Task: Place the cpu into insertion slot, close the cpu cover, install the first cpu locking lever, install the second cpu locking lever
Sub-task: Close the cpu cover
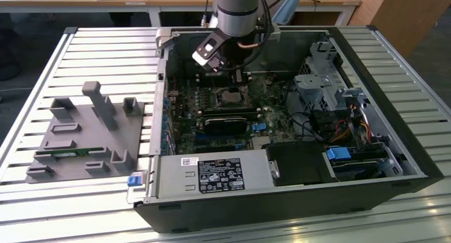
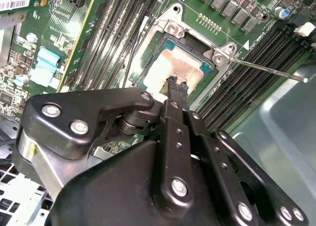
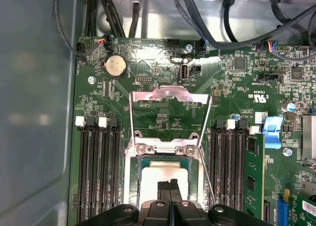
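The cpu [image 2: 170,63] is seen lying flat inside the insertion slot [image 2: 197,44], with its metal top turned upward. As it is square, no long axis can be given; its edges are lined up with the frame of the slot. The pincer [image 2: 175,85] is held right over the middle of the cpu. Its two fingers are pressed together and nothing is gripped between them. Whether the tips touch the metal top or hang just above it cannot be told.

The cpu cover [image 3: 170,94] is not closed. It is swung back on its hinge, which is fixed at one edge of the slot by two screws. Its free edge points away from the cpu, toward the round battery [image 3: 115,66]. The cover is therefore found beyond the hinged edge of the slot, to one side of the pincer and not under it.

One locking lever [image 2: 266,70], a long thin rod, is released. It runs out from a corner of the slot and passes above the memory slots [image 2: 247,85]. In the exterior view the computer case [image 1: 282,211] is standing on the slatted desk [image 1: 105,47].
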